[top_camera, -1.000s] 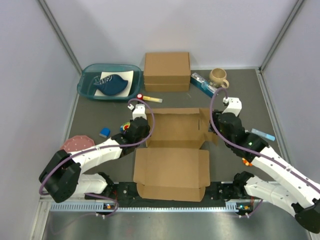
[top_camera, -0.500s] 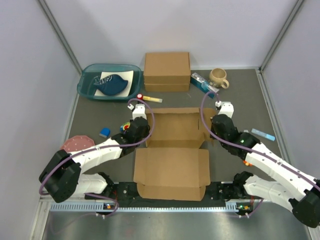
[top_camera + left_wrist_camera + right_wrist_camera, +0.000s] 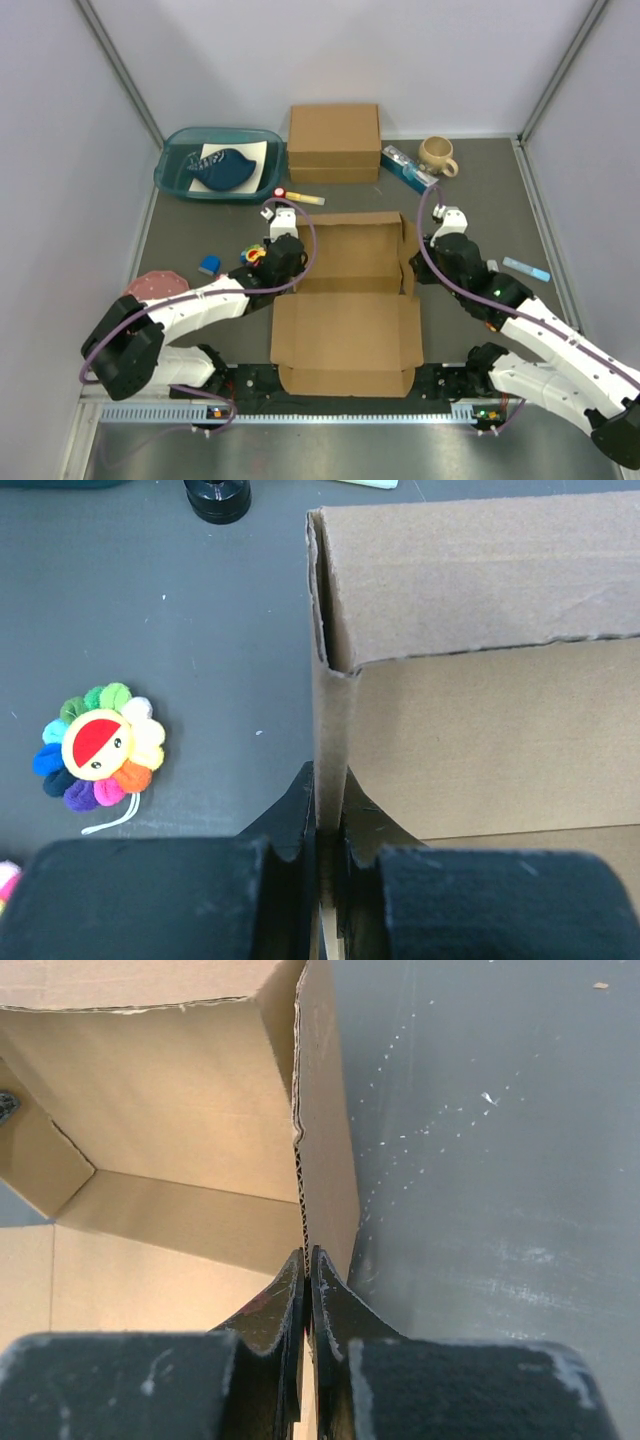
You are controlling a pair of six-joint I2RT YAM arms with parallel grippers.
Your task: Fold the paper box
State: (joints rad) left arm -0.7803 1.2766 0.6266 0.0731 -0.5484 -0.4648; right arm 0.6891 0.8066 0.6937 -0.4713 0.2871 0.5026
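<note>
I see the paper box (image 3: 348,300) on the dark table (image 3: 480,200), just in front of the closed carton (image 3: 334,140) and not touching it. The half of the paper box nearer to the carton is already shaped: its back wall and its two short side walls stand up. The other half, further from the carton, lies flat as one wide panel with small flaps at its ends.

My left gripper (image 3: 325,790) is clamped on the left side wall; in the left wrist view the thin edge of cardboard sits between the two black fingers. My right gripper (image 3: 307,1260) is closed in the same way on the right side wall, with the corrugated edge running up from between its fingers.

To the left of the carton is a teal tray (image 3: 175,175), and to its right a beige mug (image 3: 437,155). A pen with a red cap (image 3: 298,197) lies just in front of the carton's left corner. Further in front and to the left of the carton, a rainbow flower toy (image 3: 95,745) lies on the table just beside the paper box's left wall.
</note>
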